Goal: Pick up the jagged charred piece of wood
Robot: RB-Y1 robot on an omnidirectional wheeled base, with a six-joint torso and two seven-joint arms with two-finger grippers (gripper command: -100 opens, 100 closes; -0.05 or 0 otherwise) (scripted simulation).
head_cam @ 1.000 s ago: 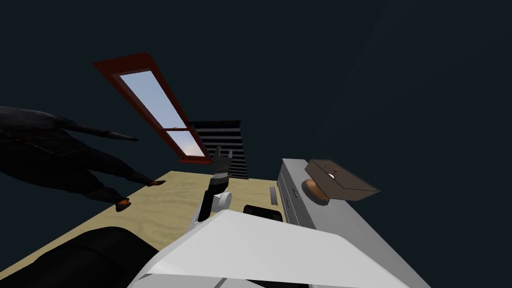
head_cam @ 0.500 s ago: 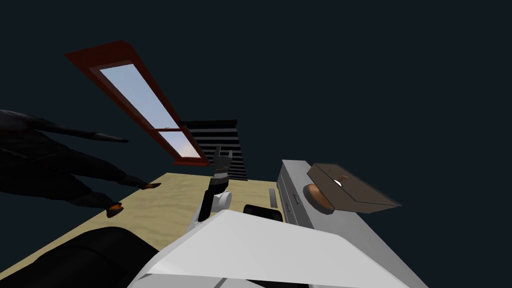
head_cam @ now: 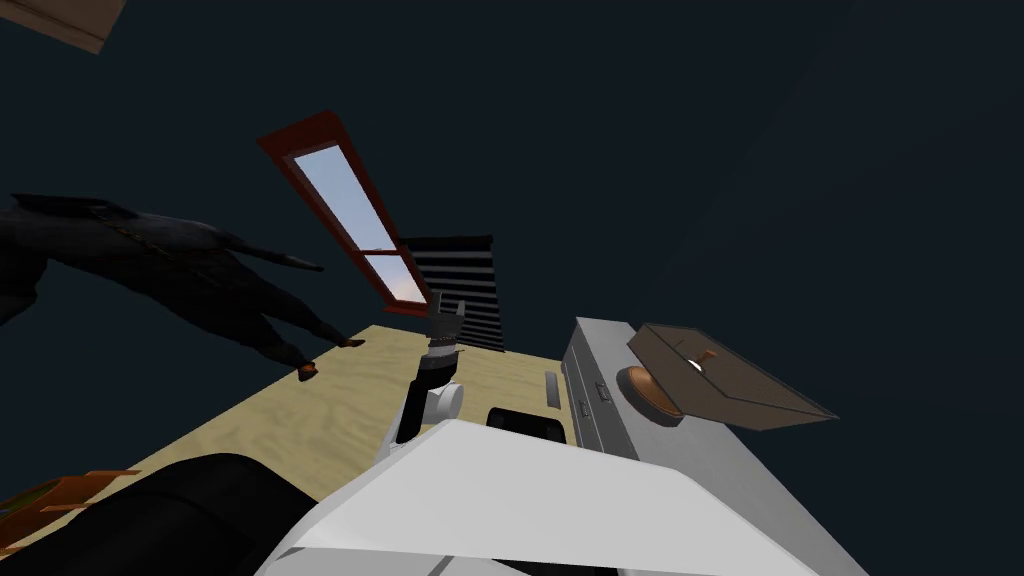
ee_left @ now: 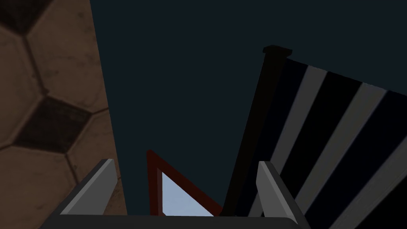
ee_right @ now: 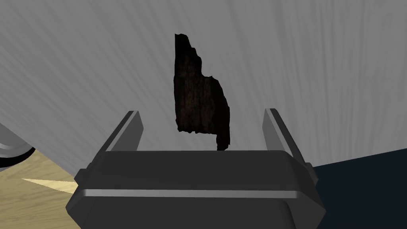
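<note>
The near end of the charred wood [ee_right: 198,95] is hidden behind the dark body of the right gripper [ee_right: 202,112], so I cannot tell where the piece stops. A thin spur at its corner is the last bit showing. A rounded grey shape [ee_right: 10,149] at the frame's edge is cut off too, with too little in view to name.

Now the wood itself: black, ragged-edged, lying on a grey, grained surface [ee_right: 318,71], dead centre between the fingers. Those fingers stand wide apart, clear of it on both sides, gripping nothing. Its long axis runs straight out along the gripper's line, broad end nearest the gripper, narrow jagged tip pointing away.

Past the surface's edge there is pale wood floor [ee_right: 28,191] on one side and dark blue on the other. In the head view the left gripper [head_cam: 448,312] is raised out front, fingers spread and empty. A grey cabinet [head_cam: 690,450] with drawers stands to the right with a brown-shaded lamp [head_cam: 720,380] on top. A red-framed window [head_cam: 350,215] sits in the dark blue wall [head_cam: 700,150].
</note>
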